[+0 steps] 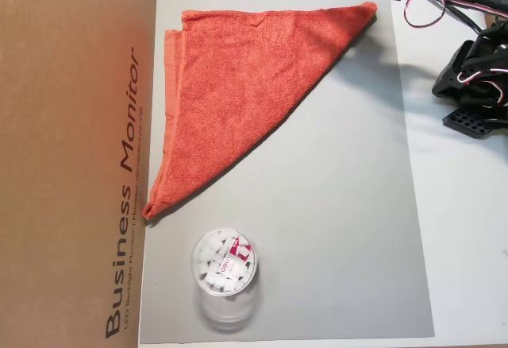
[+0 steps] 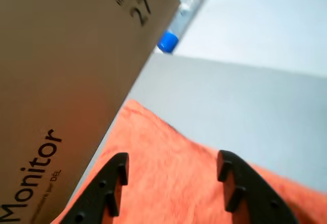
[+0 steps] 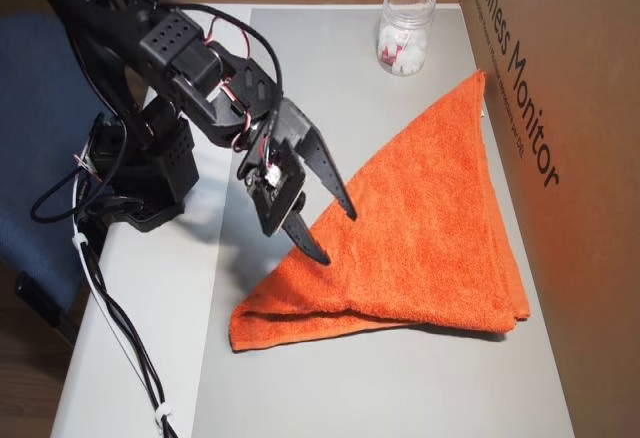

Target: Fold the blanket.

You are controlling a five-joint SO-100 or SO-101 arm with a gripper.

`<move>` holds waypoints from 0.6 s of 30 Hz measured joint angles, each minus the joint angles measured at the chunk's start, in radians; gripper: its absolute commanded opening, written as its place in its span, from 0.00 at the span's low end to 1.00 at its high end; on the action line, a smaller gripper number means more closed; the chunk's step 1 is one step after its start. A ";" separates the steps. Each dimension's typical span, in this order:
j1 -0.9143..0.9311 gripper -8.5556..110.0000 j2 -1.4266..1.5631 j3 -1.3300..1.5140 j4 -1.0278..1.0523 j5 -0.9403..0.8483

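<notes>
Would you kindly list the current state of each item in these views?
blanket: folded diagonally into a triangle, flat on the mat
hand: open, empty, above the blanket
clear jar: upright, holding white pieces
cardboard box: beside the blanket's edge

Bench surface: a grey mat (image 1: 333, 229) is covering the white bench (image 1: 468, 245).
The blanket (image 1: 238, 86), folded into a triangle, and a clear jar (image 1: 225, 272) are lying on the mat beside a cardboard box (image 1: 71, 157).

blanket (image 1: 238, 94) orange-red | mat (image 1: 341, 229) grey | box (image 1: 71, 157) brown | hand (image 3: 335, 230) black
</notes>
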 measured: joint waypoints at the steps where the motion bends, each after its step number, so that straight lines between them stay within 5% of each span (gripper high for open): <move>1: 0.000 0.21 0.018 0.000 0.048 0.038; 18: 0.069 0.21 0.115 0.000 0.526 0.419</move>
